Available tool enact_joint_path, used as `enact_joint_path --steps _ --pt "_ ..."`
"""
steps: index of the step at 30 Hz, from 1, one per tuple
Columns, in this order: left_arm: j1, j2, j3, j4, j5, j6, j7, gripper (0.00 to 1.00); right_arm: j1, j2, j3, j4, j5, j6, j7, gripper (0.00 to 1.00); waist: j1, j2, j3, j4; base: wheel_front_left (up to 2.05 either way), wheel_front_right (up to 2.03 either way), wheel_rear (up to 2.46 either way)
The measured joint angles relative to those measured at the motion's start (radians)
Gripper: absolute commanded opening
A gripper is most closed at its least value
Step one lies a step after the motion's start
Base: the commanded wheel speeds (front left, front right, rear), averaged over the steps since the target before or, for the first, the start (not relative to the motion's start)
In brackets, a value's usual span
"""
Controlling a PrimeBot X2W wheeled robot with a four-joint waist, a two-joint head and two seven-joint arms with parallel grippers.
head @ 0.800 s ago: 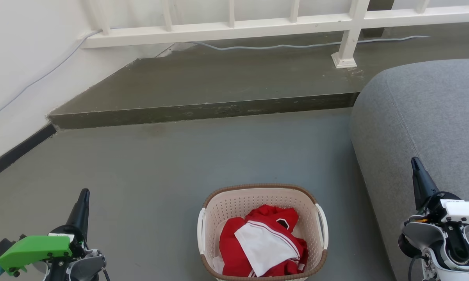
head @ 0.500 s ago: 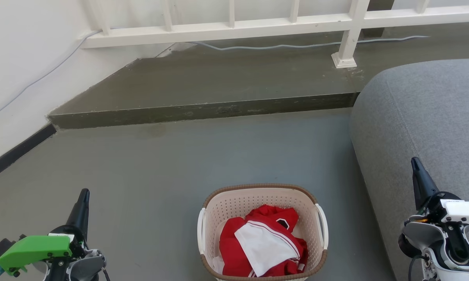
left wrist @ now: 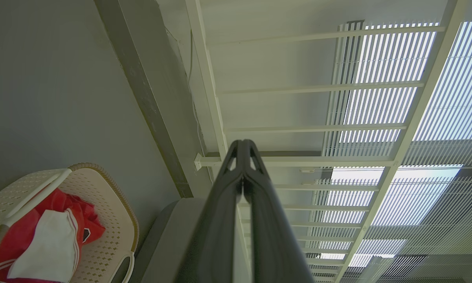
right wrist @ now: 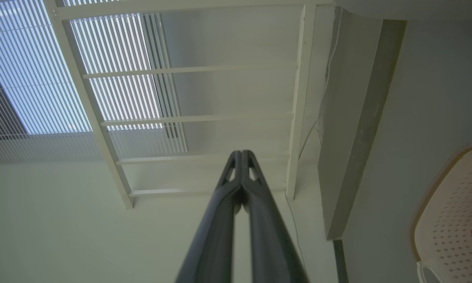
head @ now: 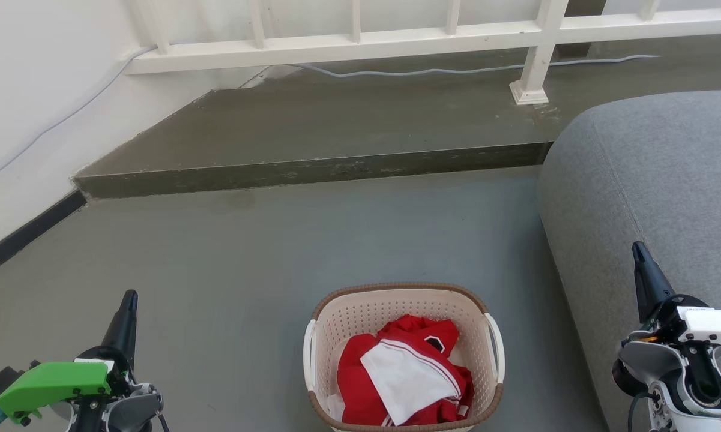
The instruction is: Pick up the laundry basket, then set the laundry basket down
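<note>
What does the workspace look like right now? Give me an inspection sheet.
Surface: grey floor, basket standing on it.
Job's things: laundry basket upright, between both grippers, untouched.
Clutter: red and white clothes inside the basket.
Grippers: left gripper and right gripper, fingers shut, empty.
Cables: grey cable along the raised step.
Surroundings: white railing, grey sofa on the right.

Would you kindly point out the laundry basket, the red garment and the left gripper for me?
laundry basket (head: 396, 287), head view, far brown rim.
red garment (head: 351, 384), head view, left red fold.
left gripper (head: 131, 295), head view, between its shut fingertips.
</note>
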Motion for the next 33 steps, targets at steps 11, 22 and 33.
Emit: enact_joint_path --steps 11,22,33 --pt "0.000 0.000 0.000 0.000 0.000 0.000 0.000 0.00 0.000 0.000 0.000 0.000 0.000 0.000 0.000 0.00 0.0000 0.0000 0.000 0.000 0.00 0.00 0.00" --pt "0.000 0.000 0.000 0.000 0.000 0.000 0.000 0.00 0.000 0.000 0.000 0.000 0.000 0.000 0.000 0.00 0.0000 0.0000 0.000 0.000 0.00 0.00 0.00" --pt "0.000 0.000 0.000 0.000 0.000 0.000 0.000 0.00 0.000 0.000 0.000 0.000 0.000 0.000 0.000 0.00 0.0000 0.0000 0.000 0.000 0.00 0.00 0.00"
